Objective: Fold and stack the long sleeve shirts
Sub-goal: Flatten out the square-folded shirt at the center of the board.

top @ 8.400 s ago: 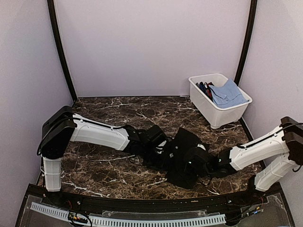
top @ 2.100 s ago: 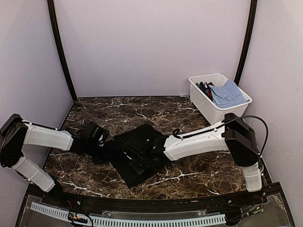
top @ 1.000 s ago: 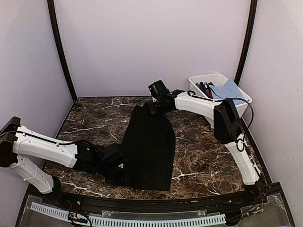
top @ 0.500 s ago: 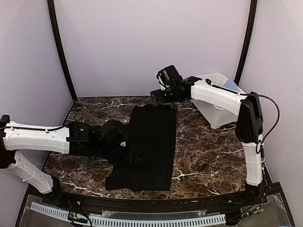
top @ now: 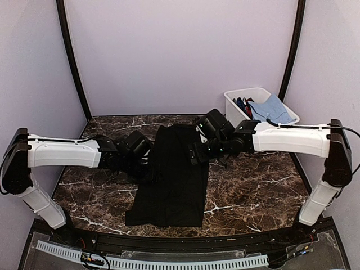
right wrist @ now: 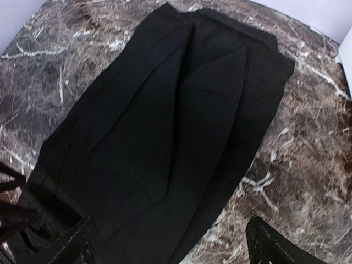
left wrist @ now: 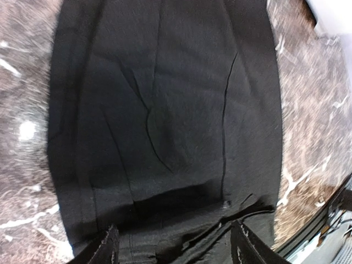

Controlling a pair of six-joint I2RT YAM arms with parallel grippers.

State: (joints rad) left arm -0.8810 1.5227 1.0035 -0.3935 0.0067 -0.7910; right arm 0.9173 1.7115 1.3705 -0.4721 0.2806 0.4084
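Two robot arms reach in from either side over a black long sleeve shirt [top: 174, 185] laid out as a long, narrow strip on the dark marble bench [top: 253, 180]. The strip runs from the far middle of the bench toward its near edge, where the cloth spreads a little wider to the left.

The left hand [top: 151, 165] is at the strip's left edge, about halfway along its length. The right hand [top: 196, 153] is at the right edge, slightly farther back. Both hands are released. In the left wrist view, the left hand [left wrist: 176, 250] shows its two fingers [left wrist: 108, 248] spread wide over the shirt [left wrist: 165, 121], with no cloth pinched between them. The right wrist view shows the same for the right hand [right wrist: 176, 247], with fingers [right wrist: 82, 242] set far apart above the shirt [right wrist: 165, 126]. Whether any fingertip touches the fabric cannot be told.

The cloth lies mostly flat, marked by a few long creases and one straight fold line running along the strip.

At the far right corner of the bench, well apart from the shirt, stands a white plastic bin [top: 264, 135]. It holds a crumpled blue cloth [top: 271, 109] and some darker items, too small to make out.
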